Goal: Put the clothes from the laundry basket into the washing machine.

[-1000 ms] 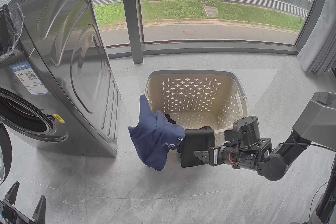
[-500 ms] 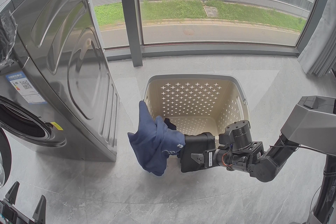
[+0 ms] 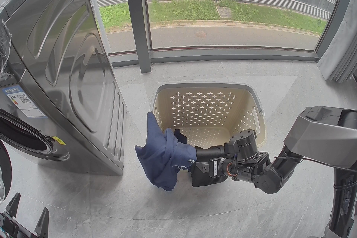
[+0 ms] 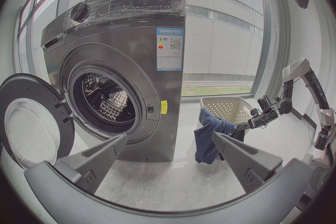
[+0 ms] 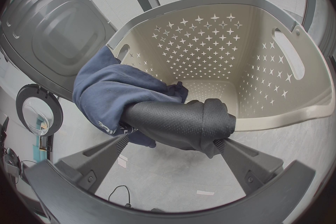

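- Head view: the cream laundry basket (image 3: pixel 208 85) sits on the grey floor (image 3: pixel 148 209) below the window (image 3: pixel 230 8), just right of the washing machine (image 3: pixel 74 75). The right pincer (image 3: pixel 199 171) is at the basket's near rim. A black garment (image 3: pixel 210 152) is draped over it, and a navy garment (image 3: pixel 163 155) is bunched against that one at the near left corner (outside the rim). The left pincer (image 3: pixel 28 212) sits low at the near left, apart and empty.
- Left wrist view: the left pincer (image 4: pixel 168 139) is spread wide with nothing between. It faces the washing machine (image 4: pixel 140 46), whose round door (image 4: pixel 31 119) stands open beside the drum (image 4: pixel 105 100). The navy garment (image 4: pixel 208 137) hangs at the corner of the basket (image 4: pixel 227 107).
- Right wrist view: the black garment (image 5: pixel 182 123) lies rolled across the right pincer (image 5: pixel 169 142), which is spread wide, so it is not clamped. The navy garment (image 5: pixel 112 91) touches the black one, and both cross the basket's (image 5: pixel 280 119) near rim.
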`<state>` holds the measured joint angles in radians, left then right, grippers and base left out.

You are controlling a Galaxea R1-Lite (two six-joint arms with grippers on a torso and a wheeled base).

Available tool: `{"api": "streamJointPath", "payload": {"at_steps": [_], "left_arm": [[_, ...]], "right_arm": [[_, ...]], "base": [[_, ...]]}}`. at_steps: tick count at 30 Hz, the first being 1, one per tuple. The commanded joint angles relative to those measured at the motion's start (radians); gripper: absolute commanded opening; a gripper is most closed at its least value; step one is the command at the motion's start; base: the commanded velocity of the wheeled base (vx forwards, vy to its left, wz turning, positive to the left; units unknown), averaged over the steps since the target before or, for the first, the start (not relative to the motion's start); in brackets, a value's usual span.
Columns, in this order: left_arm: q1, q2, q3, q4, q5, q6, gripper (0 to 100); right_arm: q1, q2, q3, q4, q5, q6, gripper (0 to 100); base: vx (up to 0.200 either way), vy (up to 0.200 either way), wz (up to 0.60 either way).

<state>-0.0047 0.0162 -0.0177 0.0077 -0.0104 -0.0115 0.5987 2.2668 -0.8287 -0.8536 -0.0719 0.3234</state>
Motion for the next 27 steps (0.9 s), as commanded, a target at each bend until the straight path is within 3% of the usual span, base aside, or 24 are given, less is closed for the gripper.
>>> {"api": "streamJointPath", "payload": {"at_steps": [1,8,9,16,27], "left_arm": [[0.0,-0.01,0.015,0.0,0.001,0.001,100],[0.002,-0.01,0.015,0.0,0.001,-0.002,100],[0.0,-0.01,0.015,0.0,0.001,-0.001,100],[0.002,-0.01,0.015,0.0,0.001,-0.002,100],[0.002,-0.01,0.015,0.0,0.001,-0.004,100]], "right_arm": [[-0.005,0.046,-0.03,-0.002,-0.002,0.002,100],[-0.01,0.069,-0.079,-0.004,-0.023,0.011,100],[-0.01,0.069,-0.081,-0.004,-0.025,0.011,0],[-0.007,0.063,-0.061,-0.039,-0.025,0.025,0],[0.016,-0.207,0.14,-0.047,-0.022,0.032,0]], "base": [[0.0,0.0,0.0],[0.0,0.0,0.0],[0.0,0.0,0.0],[0.0,0.0,0.0],[0.0,0.0,0.0]]}}
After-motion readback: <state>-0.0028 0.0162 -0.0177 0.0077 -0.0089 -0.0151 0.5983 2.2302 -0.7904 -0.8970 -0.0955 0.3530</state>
